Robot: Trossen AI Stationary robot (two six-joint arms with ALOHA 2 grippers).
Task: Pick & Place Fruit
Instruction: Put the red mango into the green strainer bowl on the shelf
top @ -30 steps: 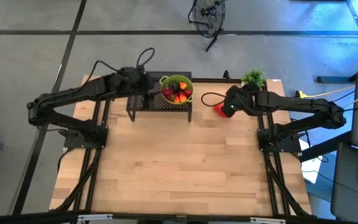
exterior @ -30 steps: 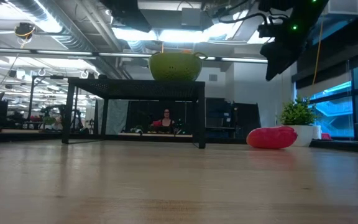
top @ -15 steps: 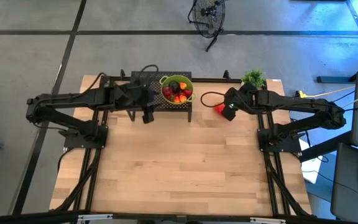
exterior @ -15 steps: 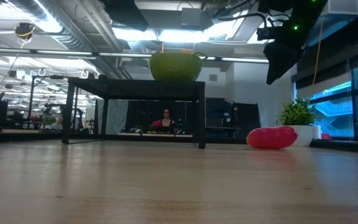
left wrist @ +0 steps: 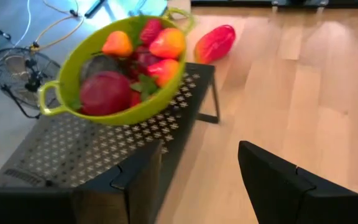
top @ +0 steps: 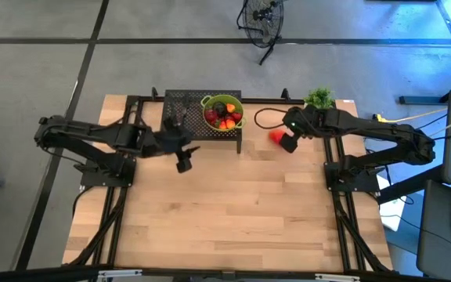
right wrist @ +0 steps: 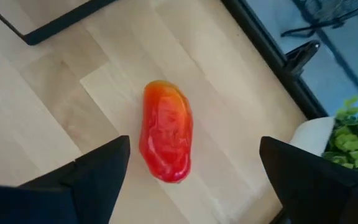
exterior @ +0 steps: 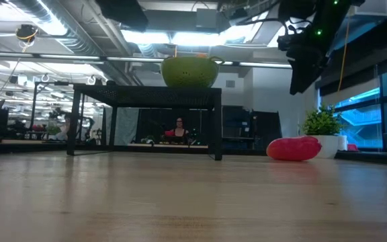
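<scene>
We see the right gripper (right wrist: 191,180) spread wide, empty, hovering over the red oblong fruit (right wrist: 166,130), which lies on the table (top: 233,211) at upper right of the high view, beside the rack (top: 185,100). Left gripper (left wrist: 197,180) hangs partly open, holding nothing, near the bowl (left wrist: 73,78) of fruit (left wrist: 138,59) at upper centre.

Lighting is bright in all views. In the low view, ceiling light strips (exterior: 180,37) glare white, and the window (exterior: 375,114) at the side glows blue – the arm above reads as a dark silhouette. The near table surface (exterior: 180,208) is soft and out of focus. In the right wrist view, the red fruit (right wrist: 166,130) appears slightly blurred – it casts only a faint shadow.
</scene>
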